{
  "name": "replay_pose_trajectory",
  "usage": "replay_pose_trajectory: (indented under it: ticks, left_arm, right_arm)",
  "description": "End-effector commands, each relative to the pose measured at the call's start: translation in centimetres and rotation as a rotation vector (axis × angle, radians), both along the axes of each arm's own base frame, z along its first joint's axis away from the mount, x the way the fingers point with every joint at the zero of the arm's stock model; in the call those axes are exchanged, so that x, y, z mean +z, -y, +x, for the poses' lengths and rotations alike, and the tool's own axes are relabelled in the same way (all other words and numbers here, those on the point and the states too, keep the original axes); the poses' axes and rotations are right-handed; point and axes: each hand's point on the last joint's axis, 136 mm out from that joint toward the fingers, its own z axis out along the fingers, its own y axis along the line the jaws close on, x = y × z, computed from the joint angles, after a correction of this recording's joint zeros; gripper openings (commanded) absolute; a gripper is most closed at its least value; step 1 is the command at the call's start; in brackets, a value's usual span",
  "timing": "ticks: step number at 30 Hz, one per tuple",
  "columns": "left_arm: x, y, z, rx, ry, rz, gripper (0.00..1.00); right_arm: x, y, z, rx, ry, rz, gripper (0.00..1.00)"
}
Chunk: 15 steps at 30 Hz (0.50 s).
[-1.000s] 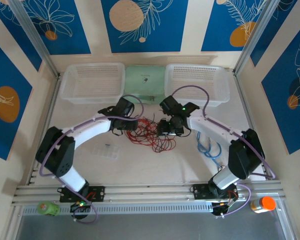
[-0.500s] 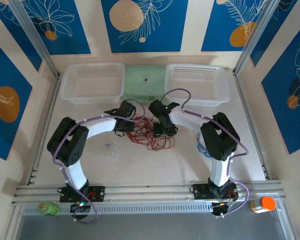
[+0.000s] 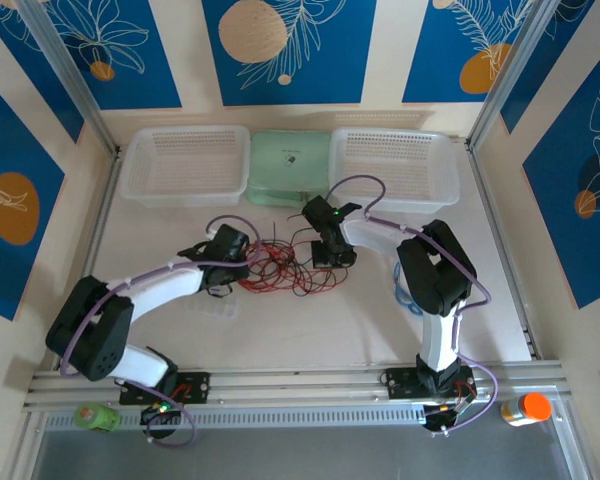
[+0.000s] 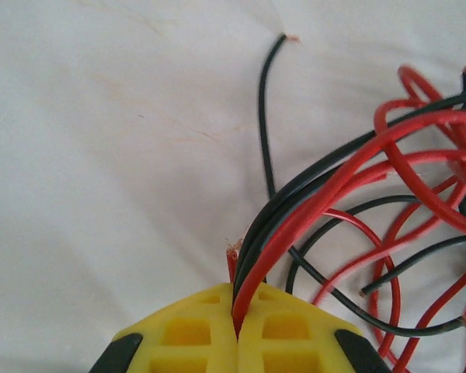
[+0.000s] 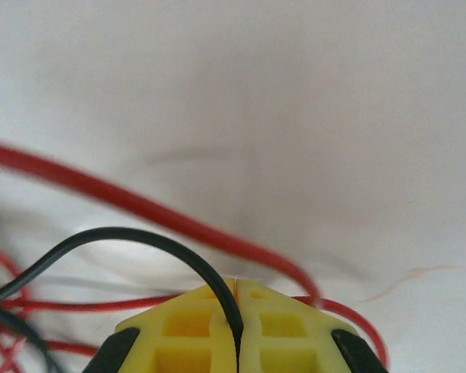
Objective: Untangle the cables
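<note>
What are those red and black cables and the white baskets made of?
Cables: smooth, slightly glossy insulation that looks like plastic; the coppery frayed tips suggest a metal core. Baskets: probably translucent white plastic, judging by the molded perforated walls.

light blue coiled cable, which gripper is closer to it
Right. In the top view the right gripper, shut on the cables, sits a short way left of the light blue coiled cable; the left gripper holds the bunch's far side, further left.
</note>
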Motion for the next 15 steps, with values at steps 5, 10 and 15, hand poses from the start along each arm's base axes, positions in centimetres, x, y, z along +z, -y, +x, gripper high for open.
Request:
replay_pose_trajectory:
  ticks: [5, 10, 15]
  left_arm:
    - [0.8, -4.8, -0.3, 0.160, 0.025, 0.109, 0.07]
    - [0.2, -6.7, -0.6, 0.201, 0.019, 0.139, 0.08]
    - [0.6, -7.8, -0.4, 0.197, 0.026, 0.172, 0.16]
  right_arm:
    - [4.5, 5.8, 1.1, -0.026, 0.114, -0.133, 0.00]
    - [6.6, 7.0, 0.1, -0.067, 0.154, -0.117, 0.00]
    - [7.3, 8.9, -0.9, -0.115, 0.166, -0.118, 0.00]
